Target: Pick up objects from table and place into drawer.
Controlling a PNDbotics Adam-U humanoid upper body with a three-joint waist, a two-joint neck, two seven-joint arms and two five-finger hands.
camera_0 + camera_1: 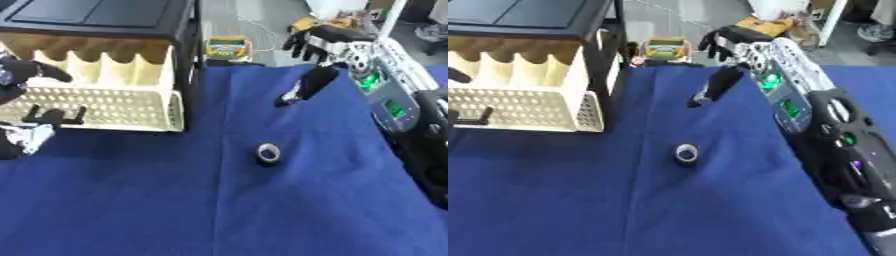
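- The table is covered by a deep blue cloth (262,210), matte, with a long soft crease running toward the viewer.
- A small roll of black tape (269,153), ring-shaped with a pale centre, lies on the cloth near the middle, apart from both hands.
- The right hand (317,42) hangs above the far part of the cloth, well beyond the tape. Its dark fingers point down in a relaxed spread, its thumb hangs lower over the cloth, and it holds nothing.
- The right forearm (798,95) is silver and black, with small lit green panels along its casing.
- The cream plastic drawer (105,100) stands pulled out at the left, its front perforated with rows of small holes and its back wall scalloped into rounded divisions.
- A dark, T-shaped handle is fixed to the drawer's perforated front.
- The drawer slides out of a black cabinet (96,20) with a flat, glossy top.
- The left hand (22,75) shows at the left edge beside the drawer, black and silver; whether its fingers are curled or straight cannot be made out.
- A small yellow and green box (228,48) sits beyond the cloth's far edge.
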